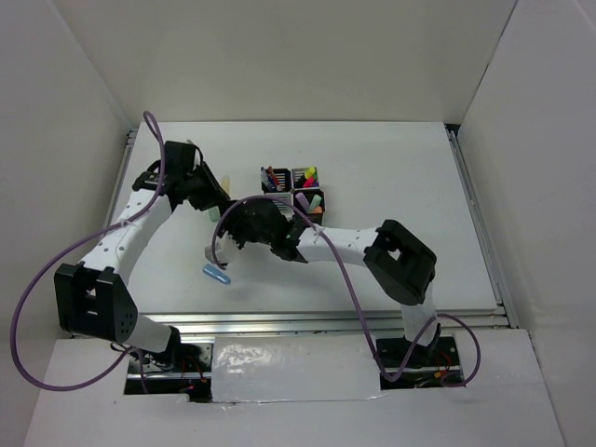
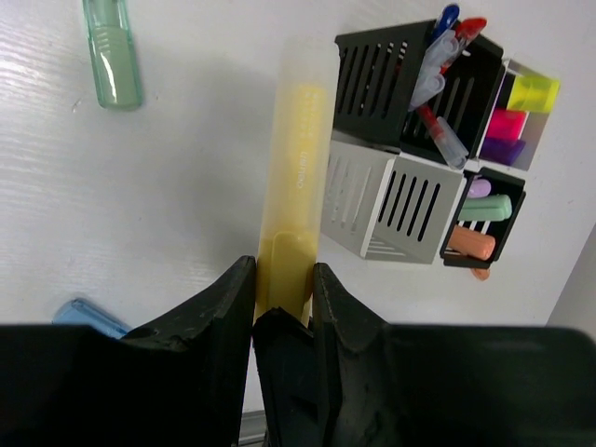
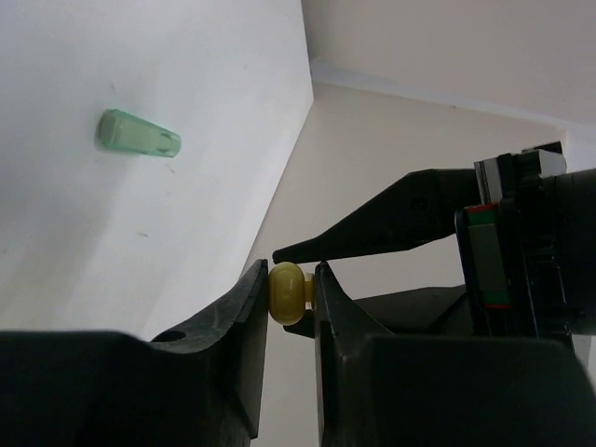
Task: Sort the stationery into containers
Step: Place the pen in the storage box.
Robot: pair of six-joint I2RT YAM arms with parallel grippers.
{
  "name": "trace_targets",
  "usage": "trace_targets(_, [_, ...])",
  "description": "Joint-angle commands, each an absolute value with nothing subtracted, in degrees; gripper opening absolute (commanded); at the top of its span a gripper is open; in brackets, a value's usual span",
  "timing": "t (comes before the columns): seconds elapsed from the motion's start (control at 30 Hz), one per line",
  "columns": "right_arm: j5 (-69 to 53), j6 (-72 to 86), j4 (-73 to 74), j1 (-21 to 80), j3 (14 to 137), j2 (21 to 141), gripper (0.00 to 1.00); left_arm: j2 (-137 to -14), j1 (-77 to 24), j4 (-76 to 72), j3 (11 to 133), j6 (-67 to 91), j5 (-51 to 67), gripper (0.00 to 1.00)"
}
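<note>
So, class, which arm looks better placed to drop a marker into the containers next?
Probably right: the left gripper holds the yellow marker next to the containers, but the right gripper is taking it over.

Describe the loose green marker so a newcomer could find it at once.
Start at the block of four pen cups on the white table. In the left wrist view, look left past the yellow marker in the left gripper to a stubby marker lying alone. It is pale green; the other loose marker is blue.

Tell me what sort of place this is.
Probably a robot lab test cell: white walls box in a white table, a left arm and right arm are bolted at its near edge, beside a metal rail.
</note>
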State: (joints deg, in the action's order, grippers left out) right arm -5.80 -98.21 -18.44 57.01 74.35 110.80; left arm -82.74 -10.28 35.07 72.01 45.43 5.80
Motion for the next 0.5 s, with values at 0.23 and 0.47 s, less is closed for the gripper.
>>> trace_targets(0.23, [0.3, -93.5, -28.9, 55.4, 78.8, 113.4, 0.0, -81.3, -9.2, 41.0, 70.8, 48.3, 13.1, 0.49])
trace_targets(0.47, [-6.1, -90.3, -30.0, 55.6, 75.3, 108.8, 0.0, -81.6, -7.1, 41.5, 71.0, 50.4, 11.0, 0.99])
